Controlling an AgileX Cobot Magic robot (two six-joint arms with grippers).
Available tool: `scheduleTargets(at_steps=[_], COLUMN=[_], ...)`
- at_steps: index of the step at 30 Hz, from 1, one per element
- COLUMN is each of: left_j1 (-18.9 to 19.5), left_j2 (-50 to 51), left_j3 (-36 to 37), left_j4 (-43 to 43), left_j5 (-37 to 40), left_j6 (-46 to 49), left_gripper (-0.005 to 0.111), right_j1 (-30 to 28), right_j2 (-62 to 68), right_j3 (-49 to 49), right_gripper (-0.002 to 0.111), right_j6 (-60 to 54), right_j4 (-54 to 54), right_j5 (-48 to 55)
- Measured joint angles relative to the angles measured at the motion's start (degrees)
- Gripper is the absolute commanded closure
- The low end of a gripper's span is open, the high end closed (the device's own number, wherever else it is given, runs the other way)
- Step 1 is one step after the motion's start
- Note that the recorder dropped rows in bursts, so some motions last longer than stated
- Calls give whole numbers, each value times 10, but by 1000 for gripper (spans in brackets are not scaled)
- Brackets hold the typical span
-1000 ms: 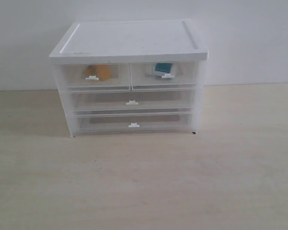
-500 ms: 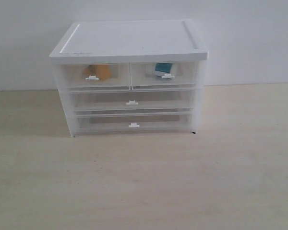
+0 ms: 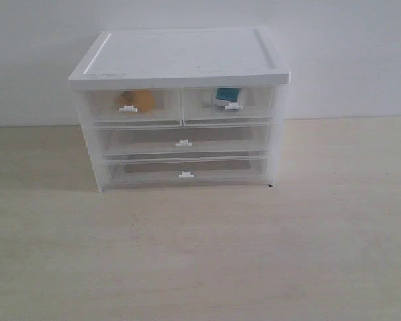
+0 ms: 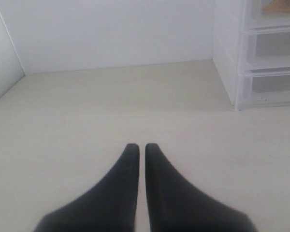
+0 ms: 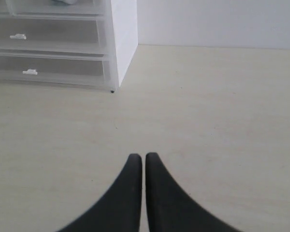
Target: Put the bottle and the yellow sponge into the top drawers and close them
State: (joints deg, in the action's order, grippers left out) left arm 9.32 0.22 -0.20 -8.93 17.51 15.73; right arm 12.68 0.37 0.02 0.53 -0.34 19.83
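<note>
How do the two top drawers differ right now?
The left top drawer holds the sponge, while the right top drawer holds the bottle. A yellow-orange shape shows through the left top drawer's front, and teal and white through the right top drawer's front. Both are shut, translucent and about equal in width.

Pale wood-grain table across the whole view, its surface flat and light, running back to a white wall. On it stands a white drawer cabinet, upright, set toward the back and a touch left of centre. A tiny dark speck sits on the tabletop just beside the cabinet's front right corner.
</note>
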Motion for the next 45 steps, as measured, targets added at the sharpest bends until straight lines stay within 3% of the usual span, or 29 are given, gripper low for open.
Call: scheduleTargets(at_steps=[14, 25, 45], left_j1=[-2, -64, -65], left_j2=[0, 0, 0], left_j3=[0, 0, 0], left_j4=[25, -27, -37], left_j5=[1, 9, 14], left_j6=[0, -32, -65], left_gripper=[103, 103, 103], right_j1=[0, 0, 0], right_j2=[0, 0, 0], right_j3=[0, 0, 0], right_gripper=[108, 108, 108], right_j6=[0, 1, 1], right_j4=[0, 0, 3], right_j5=[0, 0, 0])
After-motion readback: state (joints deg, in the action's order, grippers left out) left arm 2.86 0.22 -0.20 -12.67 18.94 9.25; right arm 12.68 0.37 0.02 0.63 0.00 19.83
